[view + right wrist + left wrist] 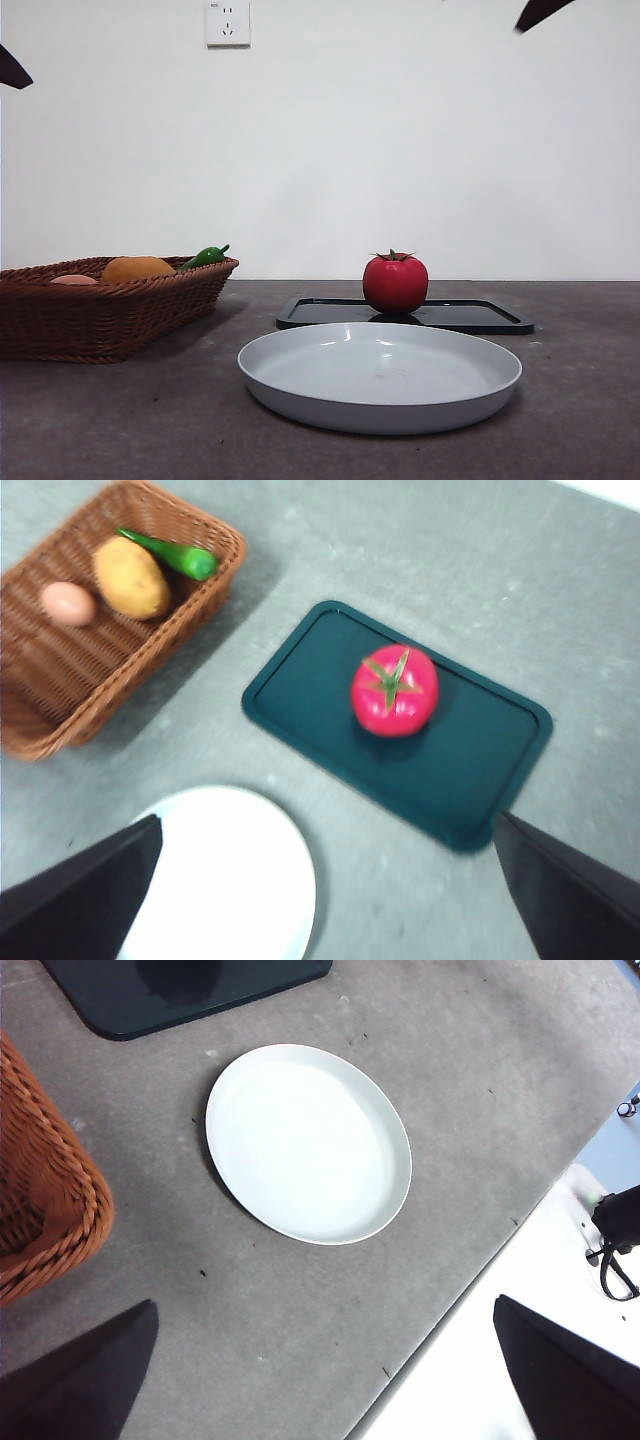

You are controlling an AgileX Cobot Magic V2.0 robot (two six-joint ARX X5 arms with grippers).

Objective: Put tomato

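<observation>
You've got the tomato (pixel 394 690) upright on the dark tray (pixel 470 770), w/ the right gripper (pixel 330 900) above, jaws wide apart. Wicker basket (pixel 200 590) holds an egg (pixel 68 603), yellow-orange fruit (pixel 131 577) & green pepper (pixel 172 552). White plate (pixel 235 880) sits just beside tray.

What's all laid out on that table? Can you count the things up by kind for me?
Food items: 4 - tomato, potato-like yellow piece, green pepper, egg
Dishes and trays: 2 - white plate, dark tray
Baskets: 1 - wicker basket
Total: 7
</observation>
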